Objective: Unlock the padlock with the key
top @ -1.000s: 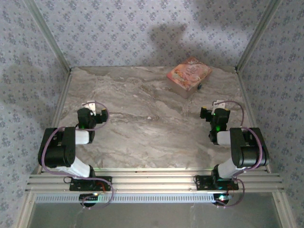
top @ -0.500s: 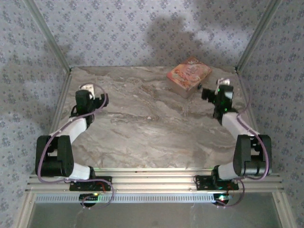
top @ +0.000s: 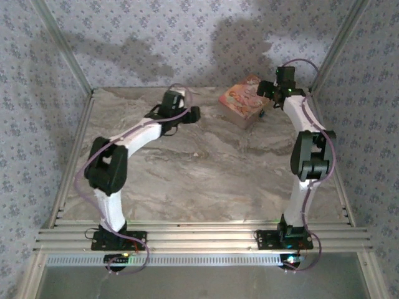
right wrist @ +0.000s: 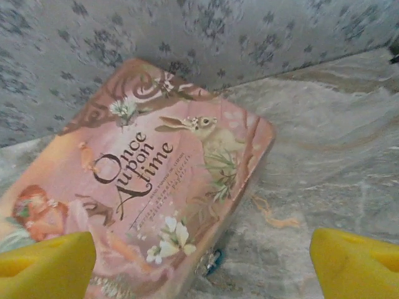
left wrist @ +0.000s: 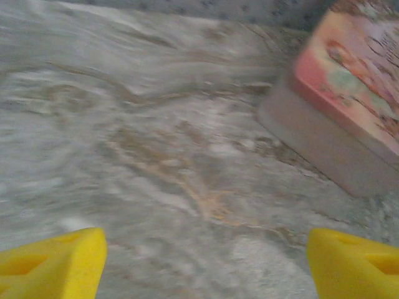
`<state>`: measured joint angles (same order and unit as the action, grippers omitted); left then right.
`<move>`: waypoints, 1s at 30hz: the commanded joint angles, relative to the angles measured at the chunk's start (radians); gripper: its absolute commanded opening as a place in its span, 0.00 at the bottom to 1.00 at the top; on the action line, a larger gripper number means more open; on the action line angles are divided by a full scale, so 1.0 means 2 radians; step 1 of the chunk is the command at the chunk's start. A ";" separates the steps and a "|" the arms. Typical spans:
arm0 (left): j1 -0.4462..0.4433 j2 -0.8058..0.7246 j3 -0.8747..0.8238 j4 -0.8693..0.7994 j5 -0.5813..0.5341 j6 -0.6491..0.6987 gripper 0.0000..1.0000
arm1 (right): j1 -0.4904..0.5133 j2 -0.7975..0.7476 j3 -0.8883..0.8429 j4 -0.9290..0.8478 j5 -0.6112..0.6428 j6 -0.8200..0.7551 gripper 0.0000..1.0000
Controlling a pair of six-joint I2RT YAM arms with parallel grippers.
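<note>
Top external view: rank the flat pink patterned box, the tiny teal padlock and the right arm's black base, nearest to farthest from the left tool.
1. The flat pink patterned box, just right of the left tool.
2. The tiny teal padlock, at the box's right-hand corner, beyond it.
3. The right arm's black base, at the view's bottom right.

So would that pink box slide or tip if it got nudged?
Probably slide: the box lies flat and low on the smooth marble table, so tipping seems unlikely. Its straight edges suggest it's stiff. It may shove the tiny padlock tucked at its edge.
</note>
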<state>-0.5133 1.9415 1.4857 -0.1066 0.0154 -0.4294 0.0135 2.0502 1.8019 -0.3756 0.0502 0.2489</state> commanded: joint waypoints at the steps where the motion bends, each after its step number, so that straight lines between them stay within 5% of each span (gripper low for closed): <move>1: -0.023 0.063 0.079 -0.036 0.025 -0.025 0.83 | -0.004 0.063 0.094 -0.066 -0.029 0.018 0.87; 6: -0.028 0.123 0.149 -0.049 0.041 -0.035 0.83 | 0.001 0.112 0.157 -0.104 -0.044 0.011 0.66; 15: -0.029 0.166 0.191 -0.067 0.055 -0.042 0.83 | 0.010 0.084 0.044 -0.103 -0.048 0.010 0.38; 30: -0.024 0.092 0.089 -0.051 0.062 -0.057 0.83 | 0.069 -0.024 -0.147 -0.080 -0.073 0.028 0.29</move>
<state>-0.5671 2.2017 1.6867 -0.2287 0.1146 -0.5220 0.0929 2.0212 1.5932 -0.4225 -0.0395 0.2852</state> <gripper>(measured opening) 0.826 0.296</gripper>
